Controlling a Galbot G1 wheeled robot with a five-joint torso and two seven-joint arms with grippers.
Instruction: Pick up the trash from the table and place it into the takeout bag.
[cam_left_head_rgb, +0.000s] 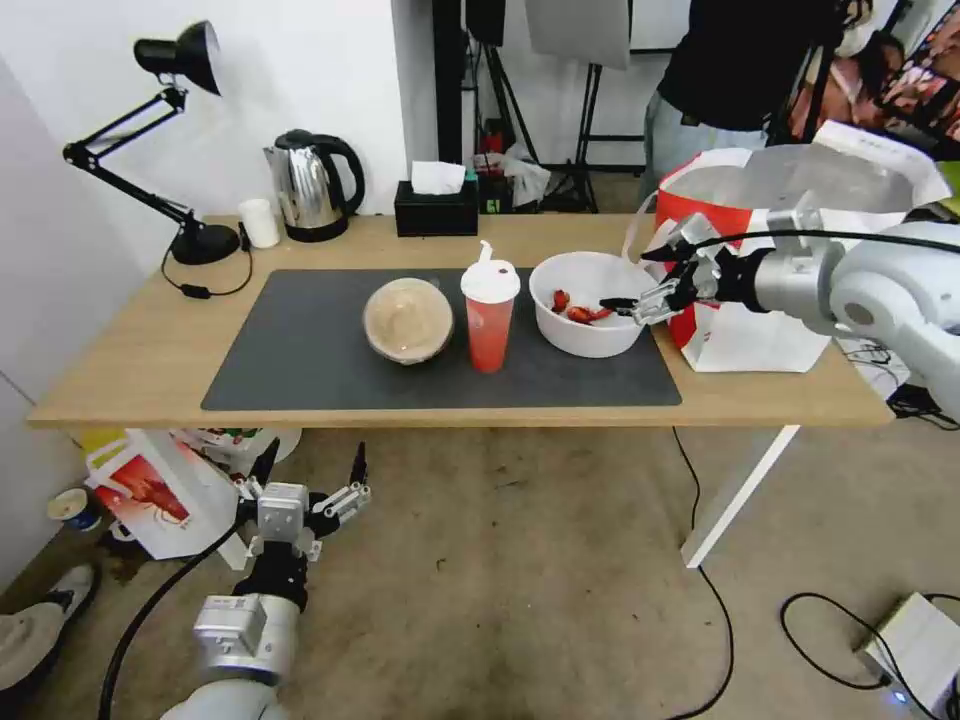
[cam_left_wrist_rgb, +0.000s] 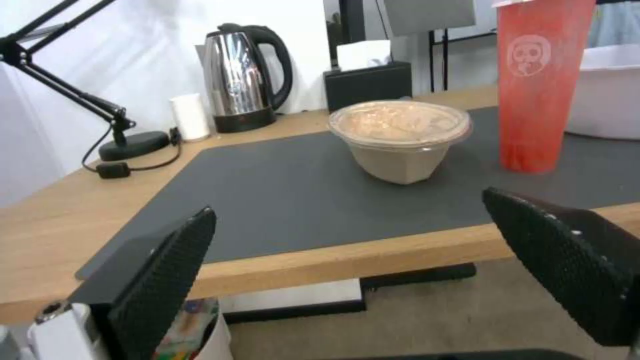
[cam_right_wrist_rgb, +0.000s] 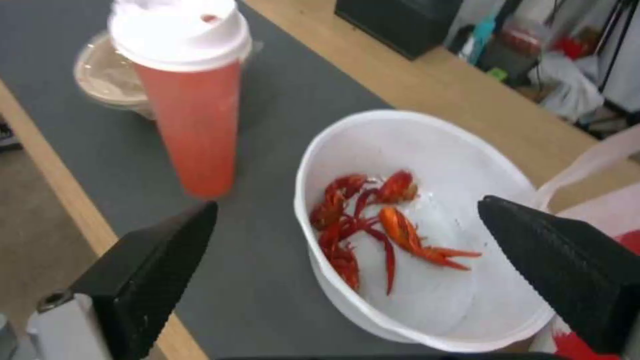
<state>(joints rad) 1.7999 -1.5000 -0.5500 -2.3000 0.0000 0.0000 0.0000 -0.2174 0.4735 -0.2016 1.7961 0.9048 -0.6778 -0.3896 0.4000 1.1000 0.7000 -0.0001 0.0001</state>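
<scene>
Over the right rim of the white plastic bowl holding red crayfish scraps, the right gripper hovers with its black fingers spread wide and empty; in the right wrist view the bowl lies between the two fingers, not touched by either. The bowl sits at the right end of the dark grey mat on the long light-wood worktop. Just left of it stands the tall red cup with a white lid, and left of that the round beige-brown container with a clear lid. The large white and red takeout bag stands open at the worktop's right end, just beside the bowl. The left gripper hangs low in front of the worktop's near edge, its fingers wide apart and holding nothing, well apart from the container.
</scene>
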